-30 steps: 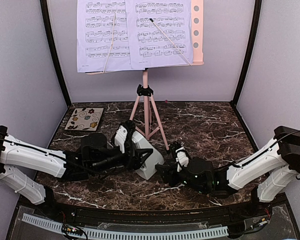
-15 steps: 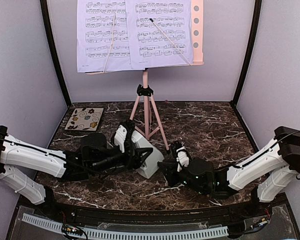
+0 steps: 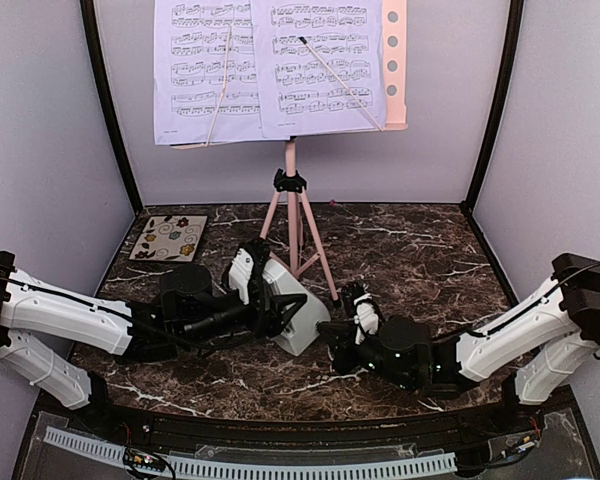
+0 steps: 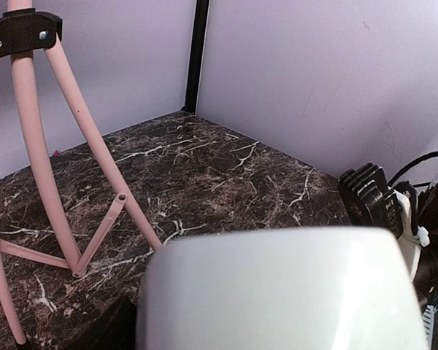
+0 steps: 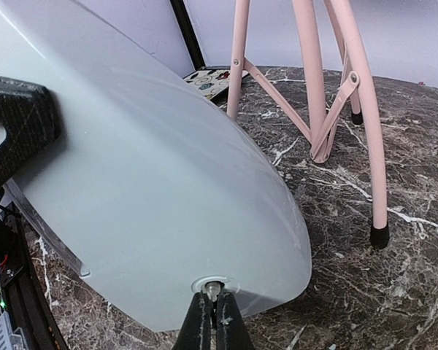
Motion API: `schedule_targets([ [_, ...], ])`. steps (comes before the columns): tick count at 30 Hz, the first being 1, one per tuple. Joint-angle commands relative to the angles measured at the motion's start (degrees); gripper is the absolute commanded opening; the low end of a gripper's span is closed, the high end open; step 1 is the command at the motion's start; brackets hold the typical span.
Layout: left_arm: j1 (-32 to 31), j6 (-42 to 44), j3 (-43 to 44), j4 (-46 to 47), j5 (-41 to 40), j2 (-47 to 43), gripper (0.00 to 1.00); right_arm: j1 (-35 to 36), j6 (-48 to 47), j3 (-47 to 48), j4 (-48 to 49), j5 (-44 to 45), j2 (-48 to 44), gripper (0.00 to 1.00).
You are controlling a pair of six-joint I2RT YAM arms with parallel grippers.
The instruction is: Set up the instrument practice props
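Only a little differs from a second ago: the right arm's fingers point(image 3: 330, 332) have edged toward the right and slightly away from the near edge, closing up on the base of the small white-grey pyramid-shaped metronome point(image 3: 305, 320). The metronome itself has barely shifted. It lies tilted low over the dark marbled surface point(image 3: 410, 250), just in front of the tripod feet, with its narrow end toward the back left and its broad base toward the right arm.

The left arm's fingers point(image 3: 283, 310) clamp the metronome's body as before. In the right wrist view one black finger point(image 5: 18, 120) presses flat against its pale face, and in the left wrist view the body fills the lower part of the picture, hiding both fingers.

The right fingers are drawn narrow, nearly touching. In their own wrist view they pinch a small pale peg point(image 5: 214, 289) set in a round recess at the edge of the metronome's base.

Behind them, the pink perforated music stand on tripod legs point(image 3: 291, 215) stands upright where it was. It carries the two white sheet-music pages side by side, the left page point(image 3: 202, 70) and the right page point(image 3: 315, 60). The square floral-patterned coaster point(image 3: 169, 237) lies flat at the back left, unmoved and well apart from both arms.
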Motion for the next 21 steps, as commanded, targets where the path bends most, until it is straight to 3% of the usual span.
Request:
schedule_targets([
  [1, -0.3, 2.8, 0.8, 10.1, 4.2, -2.9, 0.2, -0.9, 4.4, -2.4, 3.0, 3.1, -4.8, 0.0],
  [13, -1.1, 10.3, -5.1, 22.0, 13.1, -2.3, 0.19, -5.2, 19.7, -7.9, 12.4, -1.1, -10.3, 0.0],
  [21, -3.4, 17.1, -7.9, 27.0, 12.2, -2.4, 0.17, -8.5, 29.8, -11.0, 19.7, -2.6, -11.9, 0.0],
])
